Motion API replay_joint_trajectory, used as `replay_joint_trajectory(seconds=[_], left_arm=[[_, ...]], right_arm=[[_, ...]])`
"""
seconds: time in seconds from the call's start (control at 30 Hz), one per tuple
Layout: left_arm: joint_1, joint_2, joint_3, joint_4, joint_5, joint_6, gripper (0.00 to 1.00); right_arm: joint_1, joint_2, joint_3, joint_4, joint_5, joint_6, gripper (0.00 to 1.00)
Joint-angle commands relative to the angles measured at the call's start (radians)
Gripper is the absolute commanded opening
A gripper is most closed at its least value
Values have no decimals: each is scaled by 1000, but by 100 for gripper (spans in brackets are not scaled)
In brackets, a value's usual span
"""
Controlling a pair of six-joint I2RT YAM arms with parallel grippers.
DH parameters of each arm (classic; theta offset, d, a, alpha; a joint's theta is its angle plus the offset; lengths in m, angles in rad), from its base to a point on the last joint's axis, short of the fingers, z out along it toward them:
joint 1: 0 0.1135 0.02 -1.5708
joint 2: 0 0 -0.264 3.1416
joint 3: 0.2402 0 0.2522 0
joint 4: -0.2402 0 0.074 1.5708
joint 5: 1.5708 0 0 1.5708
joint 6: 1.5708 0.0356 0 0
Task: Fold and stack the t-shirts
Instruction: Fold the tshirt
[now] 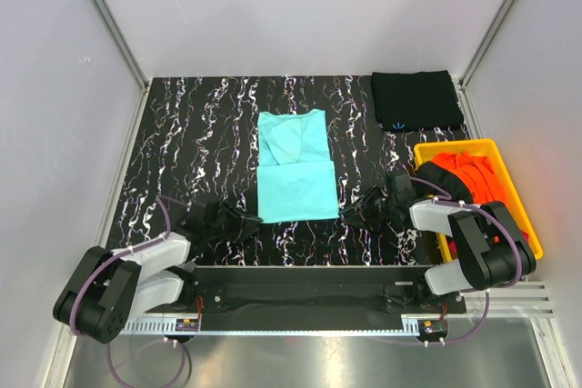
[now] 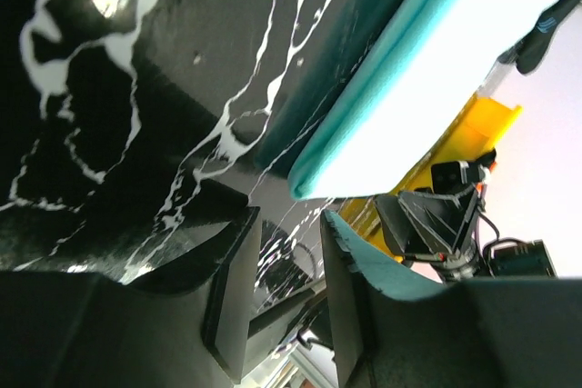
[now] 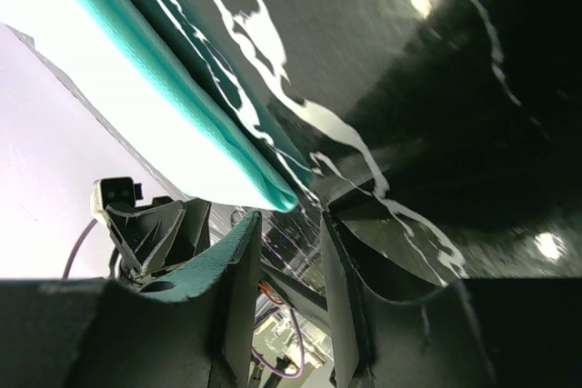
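A light teal t-shirt (image 1: pixel 293 165) lies part-folded in the middle of the marbled table, its near half doubled over. A folded black t-shirt (image 1: pixel 416 100) lies at the far right. An orange t-shirt (image 1: pixel 466 176) sits crumpled in the yellow bin. No magenta shirt shows. My left gripper (image 1: pixel 244 222) is open and empty, low at the teal shirt's near left corner (image 2: pixel 305 184). My right gripper (image 1: pixel 356 209) is open and empty, low at its near right corner (image 3: pixel 284 197). Neither touches the cloth.
The yellow plastic bin (image 1: pixel 514 195) stands at the right edge, beside the right arm. White walls enclose the table on three sides. The arms' base rail (image 1: pixel 300 283) runs along the near edge.
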Motion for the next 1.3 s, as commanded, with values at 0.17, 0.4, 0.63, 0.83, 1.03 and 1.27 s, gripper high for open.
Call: replay_joint_trajectory(seconds=[0.17, 0.4, 0.63, 0.83, 1.03, 1.27], left_arm=[[-3, 99, 88, -92, -65, 37, 39], [-1, 157, 92, -86, -64, 55, 37], [2, 209, 104, -53, -44, 87, 31], [17, 222, 101, -41, -41, 92, 25], [25, 232, 102, -26, -26, 98, 22], [39, 238, 112, -40, -16, 119, 19]], right_arm=[[42, 41, 54, -20, 70, 22, 40], [63, 58, 59, -22, 79, 29, 41], [77, 75, 54, -22, 101, 32, 41], [76, 76, 59, -23, 141, 34, 40], [76, 124, 88, -23, 138, 31, 40], [59, 136, 88, -23, 138, 26, 37]])
